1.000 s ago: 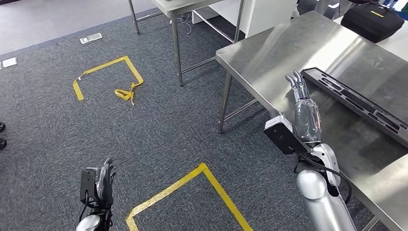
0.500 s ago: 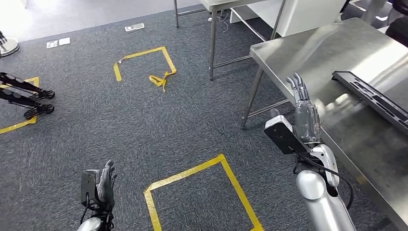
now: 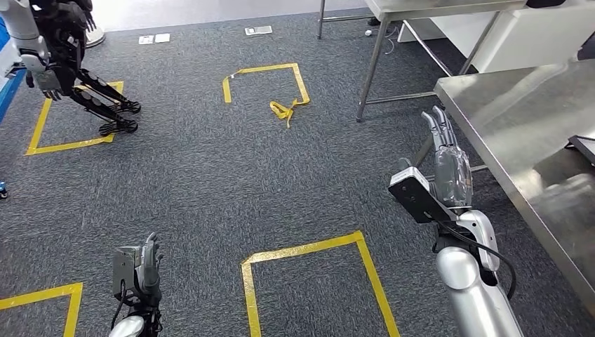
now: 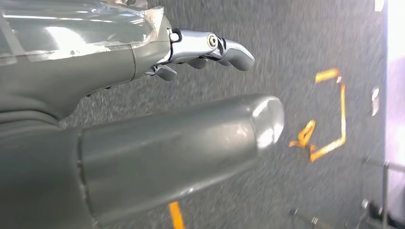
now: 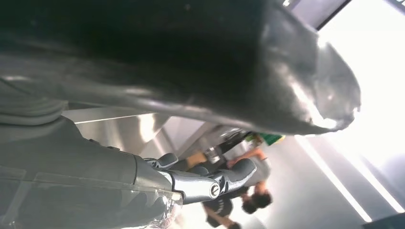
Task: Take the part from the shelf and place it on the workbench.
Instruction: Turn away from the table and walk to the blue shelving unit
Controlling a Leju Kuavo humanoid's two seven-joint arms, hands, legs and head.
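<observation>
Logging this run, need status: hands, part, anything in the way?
Left hand open, low. Right hand open, raised beside the steel workbench. No part held. Loose yellow tape on the carpet ahead.

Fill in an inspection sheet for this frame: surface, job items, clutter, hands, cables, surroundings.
Surface: steel workbench at right, mostly bare; a dark tray's corner at the frame edge.
Job's things: part not seen; blue shelf's edge at far left.
Clutter: loose yellow tape scrap on the carpet; small flat items on the floor further off.
Hands: left hand low, fingers straight, holds nothing; right hand raised beside the workbench, fingers extended, holds nothing.
Cables: black cable looping along the right forearm.
Surroundings: grey carpet with yellow tape squares; another robot standing far left; second table behind.
</observation>
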